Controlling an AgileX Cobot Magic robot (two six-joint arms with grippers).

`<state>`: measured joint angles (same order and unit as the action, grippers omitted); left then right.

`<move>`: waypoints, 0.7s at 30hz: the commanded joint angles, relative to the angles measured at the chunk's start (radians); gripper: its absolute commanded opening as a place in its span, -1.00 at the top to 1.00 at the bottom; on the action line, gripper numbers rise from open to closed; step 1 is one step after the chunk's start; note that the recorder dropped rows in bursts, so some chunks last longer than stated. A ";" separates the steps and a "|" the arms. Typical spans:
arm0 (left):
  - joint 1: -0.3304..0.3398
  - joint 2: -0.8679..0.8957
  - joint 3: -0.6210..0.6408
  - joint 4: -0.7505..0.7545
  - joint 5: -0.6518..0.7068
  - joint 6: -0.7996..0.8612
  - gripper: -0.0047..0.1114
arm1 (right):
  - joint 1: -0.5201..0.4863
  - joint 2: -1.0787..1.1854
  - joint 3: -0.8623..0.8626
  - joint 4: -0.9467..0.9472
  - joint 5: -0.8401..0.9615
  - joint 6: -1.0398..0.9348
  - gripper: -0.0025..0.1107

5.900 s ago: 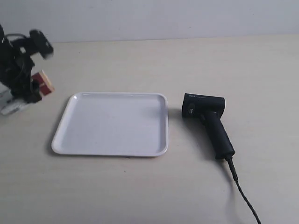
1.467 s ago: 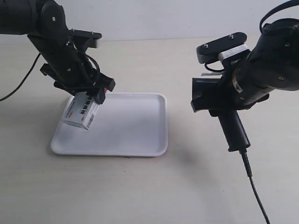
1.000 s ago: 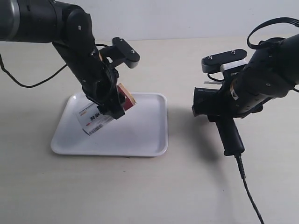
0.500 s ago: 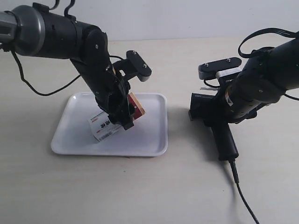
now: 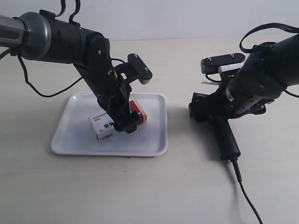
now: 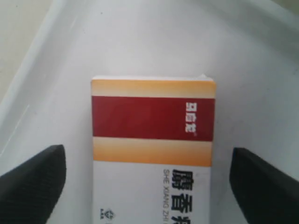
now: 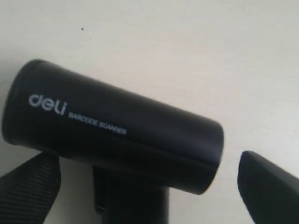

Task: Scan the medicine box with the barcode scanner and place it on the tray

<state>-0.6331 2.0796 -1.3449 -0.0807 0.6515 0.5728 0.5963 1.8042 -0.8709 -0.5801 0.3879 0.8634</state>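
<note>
Tutor: Compared with half a second earlier, the medicine box (image 5: 106, 127) has come down from a tilted carry to lie on the tray (image 5: 70, 135). The barcode scanner (image 5: 224, 135) now rests on the table (image 5: 140, 186) at the tray's 3 o'clock, its handle running toward 5 o'clock.

Operator: Are both pincers off their loads?

Tutor: Yes. Your left gripper (image 6: 149, 184) has its fingers (image 6: 32, 182) spread, and a strip of tray shows between each one and the box. Your right gripper (image 7: 149, 189) stands wide about the scanner's head, pinching nothing (one finger overlaps the head's outline in its wrist view, so a light touch there is not ruled out).

Operator: What could go wrong from here?

Tutor: You straddle the box closely. If you lift the left arm at a slant, a finger may, in my judgement, catch a box edge and drag or tip it toward the tray's 3 o'clock side. On the right, a sideways retreat could nudge the scanner or snag its cable (image 5: 245, 191), which trails toward 5 o'clock.

Operator: And the box itself?

Tutor: It is white cardboard, lying near the tray's middle. A dark red band sits between two tan bands at the end pointing to 2 o'clock, and there is black print on the top and side. The barcode is too small to confirm.
</note>
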 commanded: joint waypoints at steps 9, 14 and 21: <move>-0.004 -0.208 -0.017 0.001 0.135 -0.079 -0.10 | -0.003 -0.452 -0.043 0.022 0.211 -0.038 -0.09; 0.004 -0.405 -0.015 -0.001 0.140 -0.237 0.89 | -0.003 -0.698 -0.001 0.153 0.212 -0.128 0.81; 0.006 -0.675 0.207 -0.047 -0.029 -0.398 0.87 | -0.003 -1.039 0.307 0.164 -0.100 -0.132 0.96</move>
<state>-0.6313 1.4980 -1.2591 -0.0897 0.7146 0.2236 0.5963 0.8702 -0.6839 -0.4139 0.4232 0.7445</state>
